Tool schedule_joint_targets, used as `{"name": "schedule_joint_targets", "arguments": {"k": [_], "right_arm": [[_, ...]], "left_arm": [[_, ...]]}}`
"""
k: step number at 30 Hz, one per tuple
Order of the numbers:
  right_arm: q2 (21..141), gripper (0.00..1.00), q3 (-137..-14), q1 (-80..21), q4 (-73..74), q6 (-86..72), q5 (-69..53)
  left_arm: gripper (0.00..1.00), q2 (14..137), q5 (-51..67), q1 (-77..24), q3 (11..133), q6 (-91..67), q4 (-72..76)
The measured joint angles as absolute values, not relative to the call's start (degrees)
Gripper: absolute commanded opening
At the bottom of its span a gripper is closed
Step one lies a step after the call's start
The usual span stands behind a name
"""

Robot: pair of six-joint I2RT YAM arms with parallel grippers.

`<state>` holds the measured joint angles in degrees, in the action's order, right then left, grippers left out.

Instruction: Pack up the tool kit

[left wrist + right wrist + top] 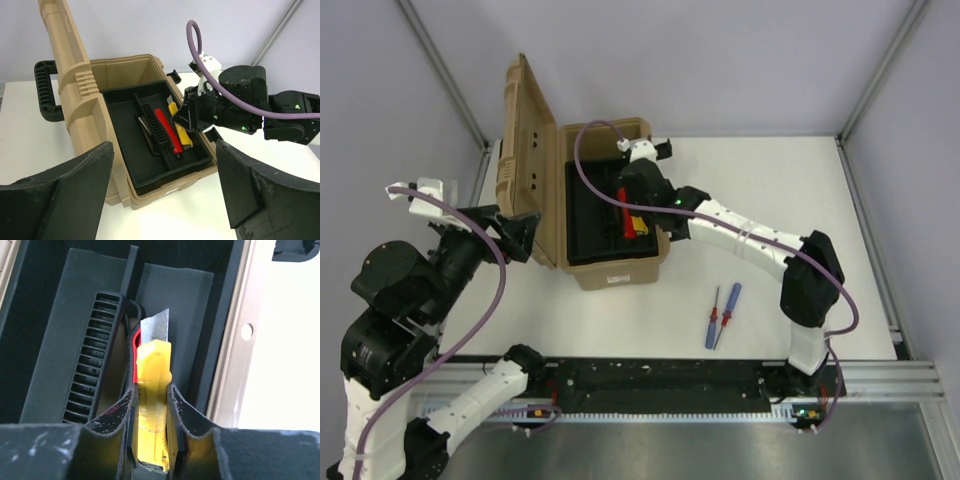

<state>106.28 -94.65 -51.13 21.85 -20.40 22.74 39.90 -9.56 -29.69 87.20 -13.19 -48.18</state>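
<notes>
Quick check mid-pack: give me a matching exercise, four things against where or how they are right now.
1 yellow utility knife
2 red utility knife
3 screwdrivers
4 toolbox lid

A on the table, right of the toolbox
B swung open
C lying in the black tray
D gripped by the right gripper

Pairs: 1-D, 2-C, 3-A, 4-B
</notes>
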Motion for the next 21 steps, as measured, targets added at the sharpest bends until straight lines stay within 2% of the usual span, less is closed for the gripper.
{"name": "schedule_joint_targets", "arguments": {"k": [4,16,21], "right_arm": [[106.7,0.39,-96.3,-51.1,22.5,-19.7,23.6],[105.2,0.45,-97.3,-51.0,25.1,-19.4,24.4],[94.4,0.55,-89.1,-49.2,28.0,-22.2,24.1]], "left_arm": [[0.87,39.9,-9.9,-29.7,87.2,-13.1,-48.2],[0.87,39.9,-9.8,-29.7,87.2,-13.1,-48.2],[0.87,39.9,-8.5,-29.7,87.2,-13.1,-48.2]]}}
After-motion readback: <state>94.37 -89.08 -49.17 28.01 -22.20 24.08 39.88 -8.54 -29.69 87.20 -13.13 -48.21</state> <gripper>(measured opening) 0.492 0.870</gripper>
